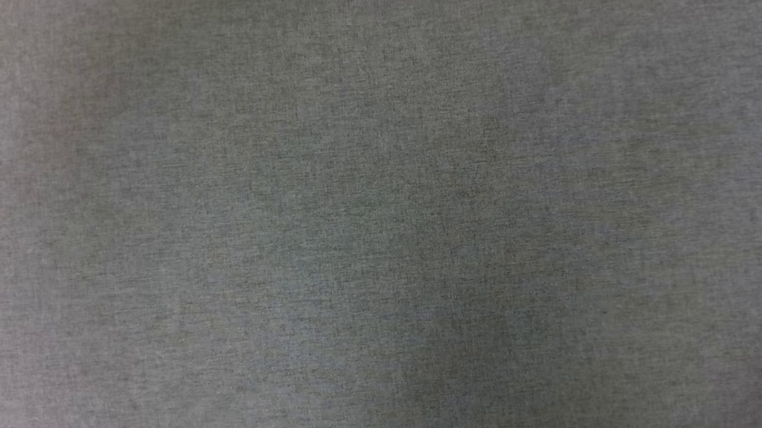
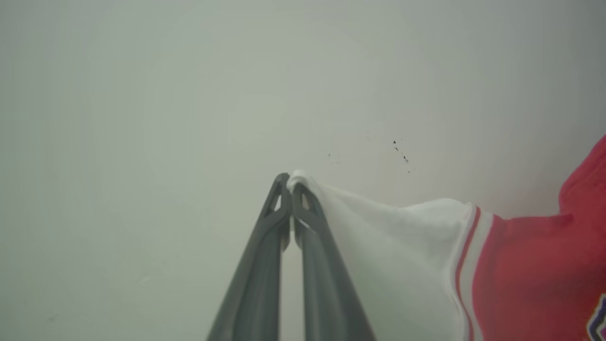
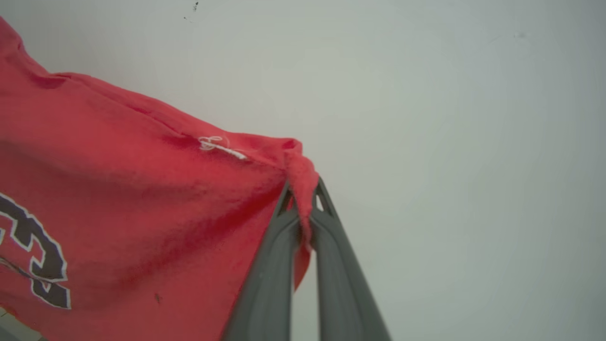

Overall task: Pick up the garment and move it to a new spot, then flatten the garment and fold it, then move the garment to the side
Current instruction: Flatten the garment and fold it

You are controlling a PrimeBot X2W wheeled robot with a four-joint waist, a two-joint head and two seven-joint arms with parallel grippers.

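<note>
Holding: shirt (image 3: 142, 199), hanging between my jaws. Left jaws are pinching the white sleeve (image 2: 388, 237) tip; right jaws are pinching a red hem (image 3: 265, 147) corner. I am aiming for even tension, both corners level.

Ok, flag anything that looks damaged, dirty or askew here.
Nothing looks damaged. Small marks only: dark specks on the pale surface beyond the left gripper, and one dark fleck on the garment near the right gripper.
</note>
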